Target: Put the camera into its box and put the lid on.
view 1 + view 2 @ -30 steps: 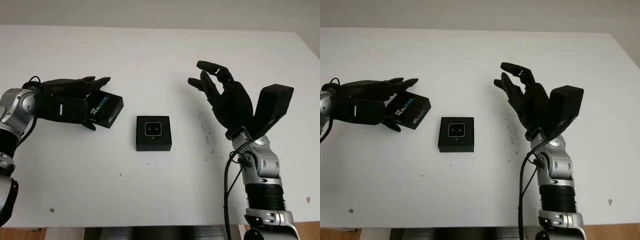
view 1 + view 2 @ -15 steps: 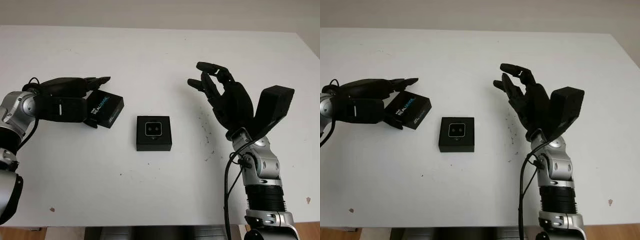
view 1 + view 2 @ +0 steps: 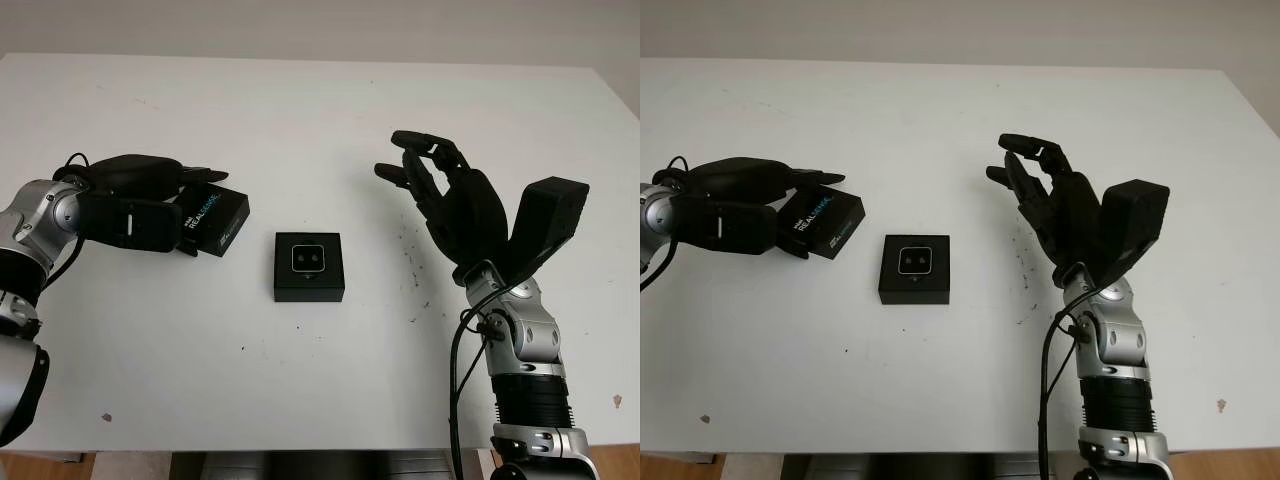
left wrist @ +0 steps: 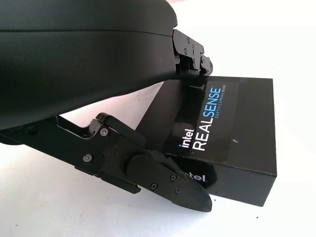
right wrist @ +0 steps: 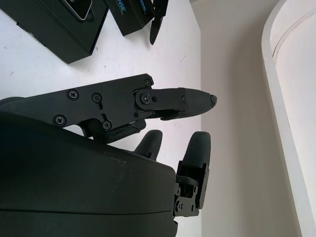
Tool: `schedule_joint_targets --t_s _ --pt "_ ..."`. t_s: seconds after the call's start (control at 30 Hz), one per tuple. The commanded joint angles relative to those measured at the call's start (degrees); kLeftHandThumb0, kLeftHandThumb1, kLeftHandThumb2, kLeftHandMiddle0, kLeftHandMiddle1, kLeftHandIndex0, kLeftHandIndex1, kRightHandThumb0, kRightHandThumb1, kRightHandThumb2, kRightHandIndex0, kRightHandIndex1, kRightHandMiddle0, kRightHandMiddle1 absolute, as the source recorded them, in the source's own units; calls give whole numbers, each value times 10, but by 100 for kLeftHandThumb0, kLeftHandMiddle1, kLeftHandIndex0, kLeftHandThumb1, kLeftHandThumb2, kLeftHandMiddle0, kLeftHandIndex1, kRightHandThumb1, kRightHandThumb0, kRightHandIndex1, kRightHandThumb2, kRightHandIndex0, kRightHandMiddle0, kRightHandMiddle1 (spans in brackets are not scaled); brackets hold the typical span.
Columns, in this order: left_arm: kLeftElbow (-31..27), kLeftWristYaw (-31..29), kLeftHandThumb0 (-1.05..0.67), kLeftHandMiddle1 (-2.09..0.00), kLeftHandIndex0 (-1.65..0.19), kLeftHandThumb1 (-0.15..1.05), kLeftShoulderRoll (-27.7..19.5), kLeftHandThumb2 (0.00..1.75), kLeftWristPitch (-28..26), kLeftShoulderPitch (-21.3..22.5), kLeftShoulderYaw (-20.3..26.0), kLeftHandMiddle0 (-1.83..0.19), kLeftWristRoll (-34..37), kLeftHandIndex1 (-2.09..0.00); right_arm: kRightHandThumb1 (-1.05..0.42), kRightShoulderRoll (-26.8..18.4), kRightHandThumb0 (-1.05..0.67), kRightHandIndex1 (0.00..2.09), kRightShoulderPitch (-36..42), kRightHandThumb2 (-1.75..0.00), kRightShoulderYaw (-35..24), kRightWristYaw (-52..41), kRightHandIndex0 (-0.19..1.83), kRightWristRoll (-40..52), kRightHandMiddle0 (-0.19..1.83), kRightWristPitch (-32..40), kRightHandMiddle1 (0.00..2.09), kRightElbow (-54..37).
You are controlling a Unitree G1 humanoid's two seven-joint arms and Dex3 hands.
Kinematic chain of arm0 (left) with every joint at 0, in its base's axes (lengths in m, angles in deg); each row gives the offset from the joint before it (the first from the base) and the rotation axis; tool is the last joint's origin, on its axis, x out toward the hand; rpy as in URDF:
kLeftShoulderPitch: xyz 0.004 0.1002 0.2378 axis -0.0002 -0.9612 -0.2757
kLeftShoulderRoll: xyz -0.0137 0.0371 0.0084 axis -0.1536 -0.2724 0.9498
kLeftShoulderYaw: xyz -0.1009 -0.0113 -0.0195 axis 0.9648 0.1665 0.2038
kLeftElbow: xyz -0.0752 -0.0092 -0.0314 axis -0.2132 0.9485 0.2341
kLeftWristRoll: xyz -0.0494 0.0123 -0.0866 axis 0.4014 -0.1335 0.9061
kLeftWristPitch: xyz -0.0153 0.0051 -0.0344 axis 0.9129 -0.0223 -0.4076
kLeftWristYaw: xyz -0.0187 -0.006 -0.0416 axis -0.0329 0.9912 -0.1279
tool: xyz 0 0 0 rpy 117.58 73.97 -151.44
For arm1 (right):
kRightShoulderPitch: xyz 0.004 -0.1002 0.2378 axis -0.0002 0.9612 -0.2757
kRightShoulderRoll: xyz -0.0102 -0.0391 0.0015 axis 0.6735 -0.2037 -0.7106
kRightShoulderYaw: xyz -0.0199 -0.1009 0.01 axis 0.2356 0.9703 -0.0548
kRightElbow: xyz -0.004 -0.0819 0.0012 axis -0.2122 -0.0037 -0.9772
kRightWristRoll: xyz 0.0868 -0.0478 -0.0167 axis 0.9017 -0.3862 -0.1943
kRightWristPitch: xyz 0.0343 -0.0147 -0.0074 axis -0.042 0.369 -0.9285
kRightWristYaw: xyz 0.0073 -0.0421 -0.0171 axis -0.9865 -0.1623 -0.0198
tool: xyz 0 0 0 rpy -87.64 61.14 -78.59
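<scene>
White table (image 3: 320, 110) bore everything. Right hand (image 3: 445, 195) was raised above the table's right side, well apart from the work, holding nothing. Left hand (image 3: 135, 205) was at the table's left, fingers (image 4: 168, 180) still open around the black lid (image 3: 212, 217) printed with the RealSense logo, one above and one below its near end. Open box (image 3: 309, 265) sat mid-table, just beside the lid, camera (image 3: 306, 259) already seated inside, lens face up.

Step in hand, as judged: taking hold of the lid to cap the box. To cap it well, level the lid, square its edges to the box before lowering, and settle it straight down so the box does not skid.

Against the earlier frames: lid had barely moved, the left hand had come down and slightly inward, and the right hand had barely shifted.
</scene>
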Motion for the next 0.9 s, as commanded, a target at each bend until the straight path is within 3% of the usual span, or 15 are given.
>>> schedule_joint_targets --t_s 0.0,0.17,0.3,0.33,0.37,0.43,0.47,0.53,0.87 --pt "11 -9 -35 -4 -10 82 9 6 -3 -7 -13 -7 -4 -9 -105 -4 -47 110 5 -34 -1 -1 3 3 -12 -3 134 -13" --pt "4 -4 -35 -5 -11 83 11 6 -10 -14 -19 -7 -11 -8 -105 -4 -47 109 9 -35 -2 -7 1 10 -14 1 132 -19" --pt "-3 26 -37 -17 -26 86 12 7 8 -27 -11 -29 -2 -16 -105 -2 -46 109 12 -35 -2 0 2 11 -11 8 133 -25" --pt "-3 40 -37 -35 -30 87 12 6 16 -31 -8 -29 0 -25 -105 -2 -45 109 13 -35 -1 1 2 10 -11 9 133 -26" --pt "-1 56 -38 -67 -28 88 13 6 25 -35 -3 -20 5 -43 -105 -2 -45 108 13 -35 -1 1 2 10 -11 10 132 -28" --pt "3 80 -40 -121 -15 92 16 6 40 -41 5 -11 16 -104 -105 -2 -45 107 14 -35 1 1 2 10 -11 10 131 -29" --pt "4 86 -41 -132 -11 95 16 6 44 -43 7 -10 19 -121 -105 -2 -45 107 14 -36 1 2 2 9 -11 10 131 -29" --pt "0 94 -42 -144 -7 99 17 6 46 -47 14 -9 31 -138 -105 -1 -45 107 15 -36 1 2 2 11 -10 12 131 -30" --pt "-92 38 -41 -164 -2 105 27 7 21 -91 77 -10 140 -160 -105 2 -45 106 16 -36 2 3 2 13 -11 20 132 -35"
